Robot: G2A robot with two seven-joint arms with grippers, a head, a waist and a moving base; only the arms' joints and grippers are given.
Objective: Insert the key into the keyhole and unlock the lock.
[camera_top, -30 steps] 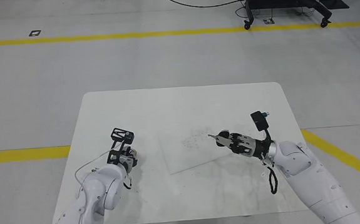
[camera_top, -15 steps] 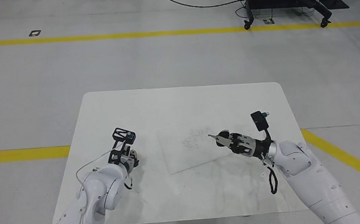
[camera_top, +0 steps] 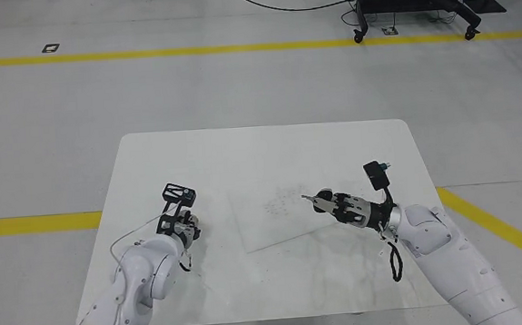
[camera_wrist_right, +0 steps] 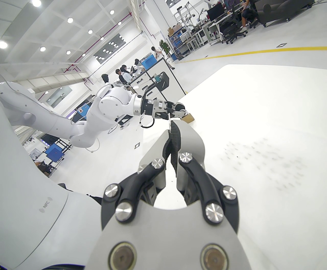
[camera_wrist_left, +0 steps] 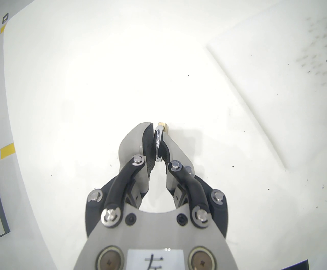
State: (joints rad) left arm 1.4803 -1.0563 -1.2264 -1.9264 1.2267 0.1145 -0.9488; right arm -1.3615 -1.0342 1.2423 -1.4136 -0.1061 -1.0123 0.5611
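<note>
My left gripper is shut on the silver shackle of a small brass padlock, whose body pokes out past the fingertips just above the white table. From above, this gripper sits at the table's left side. My right gripper is at the right, shut on a thin metal key that points left toward the padlock. In the right wrist view the key sticks out from the closed pads of that gripper, with the padlock farther off in the other gripper.
A thin white sheet with faint grey marks lies on the table between the two grippers. Its raised edge runs close beside the left gripper. Yellow floor lines run past the table's sides.
The left arm has shifted very slightly away from the table's front edge with the padlock. The right arm and key have stayed where they were.
</note>
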